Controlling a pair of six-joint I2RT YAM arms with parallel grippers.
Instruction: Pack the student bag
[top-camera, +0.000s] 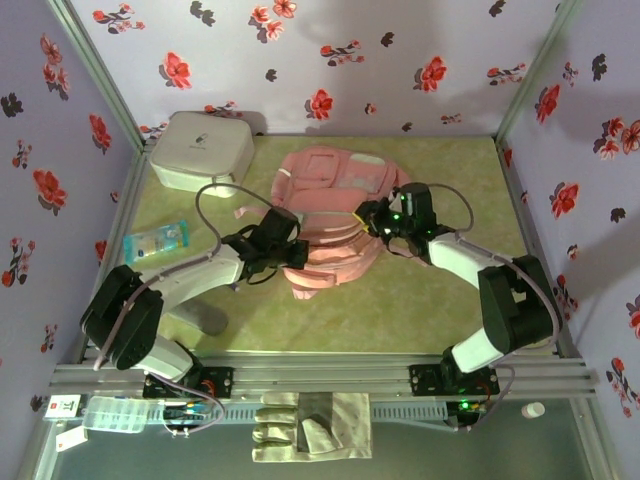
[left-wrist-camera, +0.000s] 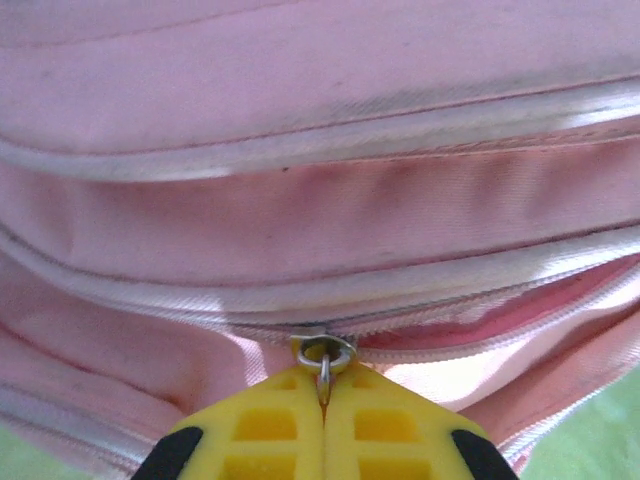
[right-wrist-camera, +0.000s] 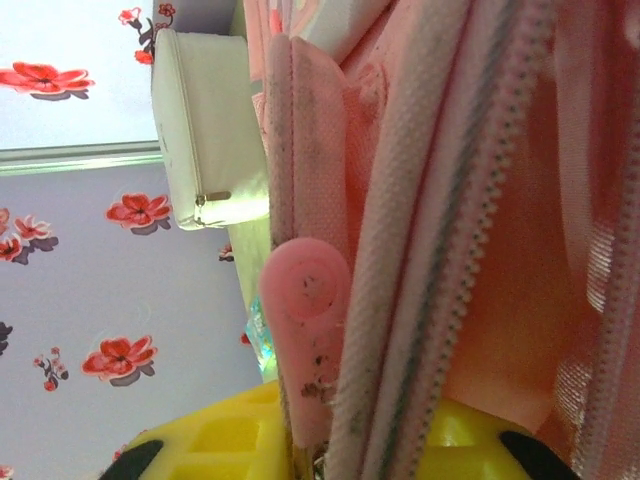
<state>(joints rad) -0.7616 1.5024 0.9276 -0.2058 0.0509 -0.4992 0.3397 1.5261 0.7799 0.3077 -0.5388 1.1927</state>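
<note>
Top external view shows the counter carrying the student bag at its middle, and unzipping looks to be the step in hand. The left claw is clenched on the zip pull, while the right claw straddles pink fabric and I cannot tell if it grips. Next, the pull needs dragging along its track.

Bright even light, soft shadows, glare on student bag, wrist close-ups mostly sharp

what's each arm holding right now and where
Left fingers are shut on the metal zip pull of the backpack. Right fingers seem to pinch its round pink tab.
</note>
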